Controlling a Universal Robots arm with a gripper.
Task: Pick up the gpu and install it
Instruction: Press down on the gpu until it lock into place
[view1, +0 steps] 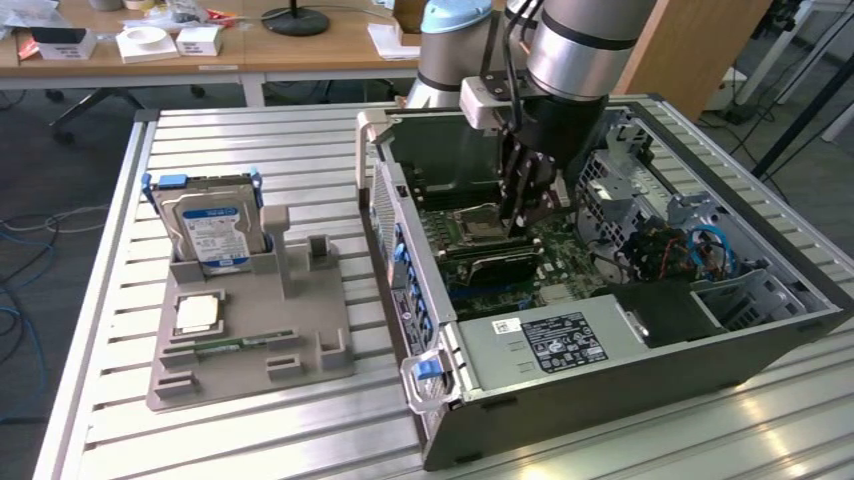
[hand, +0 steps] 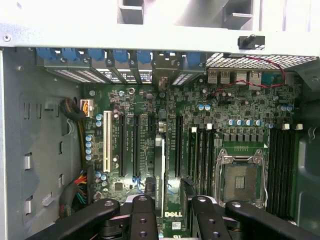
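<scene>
Now | gripper (hand: 170, 202) parted | thin black gpu (hand: 159, 170) (edge-on) | on green motherboard (hand: 240, 115)

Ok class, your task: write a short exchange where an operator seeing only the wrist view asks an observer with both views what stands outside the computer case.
Operator: I see the gpu edge-on by my hand, over the motherboard. What's outside the case?
Observer: A grey holder on the slatted table, at the exterior view's left of the case.
Operator: Anything in it?
Observer: A blue-labelled hard drive, standing upright at its far end.
</scene>
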